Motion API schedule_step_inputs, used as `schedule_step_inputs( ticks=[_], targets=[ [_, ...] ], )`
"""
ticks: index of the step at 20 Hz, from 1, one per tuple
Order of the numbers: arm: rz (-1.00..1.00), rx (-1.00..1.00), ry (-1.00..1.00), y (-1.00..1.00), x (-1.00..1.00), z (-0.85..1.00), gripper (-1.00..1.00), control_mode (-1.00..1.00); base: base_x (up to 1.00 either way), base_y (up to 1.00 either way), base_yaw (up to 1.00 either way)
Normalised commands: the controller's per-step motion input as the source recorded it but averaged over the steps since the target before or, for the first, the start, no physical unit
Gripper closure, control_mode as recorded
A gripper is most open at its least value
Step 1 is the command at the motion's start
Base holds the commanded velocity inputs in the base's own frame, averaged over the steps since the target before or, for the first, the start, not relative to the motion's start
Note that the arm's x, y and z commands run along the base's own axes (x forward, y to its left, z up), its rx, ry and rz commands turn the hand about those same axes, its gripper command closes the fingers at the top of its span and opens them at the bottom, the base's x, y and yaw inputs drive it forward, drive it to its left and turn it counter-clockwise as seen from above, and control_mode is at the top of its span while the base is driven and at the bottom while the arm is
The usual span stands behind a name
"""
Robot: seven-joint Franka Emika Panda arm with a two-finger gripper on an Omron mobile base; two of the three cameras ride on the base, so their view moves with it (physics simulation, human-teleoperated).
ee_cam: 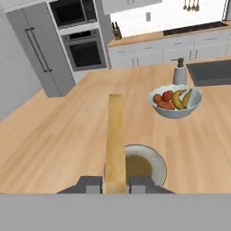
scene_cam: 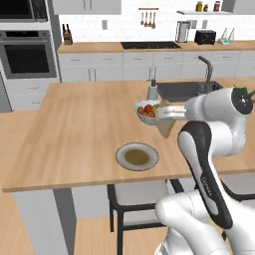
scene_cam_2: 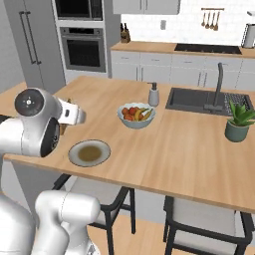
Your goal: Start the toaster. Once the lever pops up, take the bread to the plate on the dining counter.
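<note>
While we carry the bread [ee_cam: 115,140] over the counter [scene_cam: 74,129], our gripper [ee_cam: 115,184] is clamped on its near edge, the slice standing on edge between the two fingertips and running straight out ahead of them. We judge the toaster step done and the carrying step nearly finished: the plate [ee_cam: 155,164] lies on the counter just below and ahead of the gripper, a little to one side of the slice, and nothing is on it yet. Our next move, as we read it, calls for bringing the hand over the plate's brown centre, lowering it, tipping the slice towards flat and only then letting go, since bread dropped on edge could topple off the rim. Beyond the plate, farther ahead of the gripper, stands the fruit bowl [ee_cam: 176,101], with a soap bottle [ee_cam: 179,72] past it, so we want no overshoot. Our hand view gives the grip and the line-up of slice and plate plainly. In the left base view the bread hangs as a tan wedge off the wrist, beside the bowl, and the toaster [scene_cam: 204,37] sits on the far wall counter. Our right base view adds a potted plant [scene_cam_2: 238,122] and the sink [scene_cam_2: 199,99], both well away from the gripper.
</note>
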Motion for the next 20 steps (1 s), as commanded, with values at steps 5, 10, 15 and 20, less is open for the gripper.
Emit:
schedule_step_inputs(
  ticks=[5,10,15,20],
  targets=[
    [0.18,0.19,0.38,-0.25,0.89,-0.28,1.0,-1.0,0.0,0.0,0.0],
    [0.08,0.12,0.26,0.01,0.66,-0.86,1.0,-1.0,0.0,0.0,0.0],
    [0.04,0.15,0.21,0.02,0.2,-0.88,1.0,-1.0,0.0,0.0,0.0],
    [0.0,0.1,0.0,0.07,0.22,-0.46,1.0,-1.0,0.0,0.0,0.0]
  ],
)
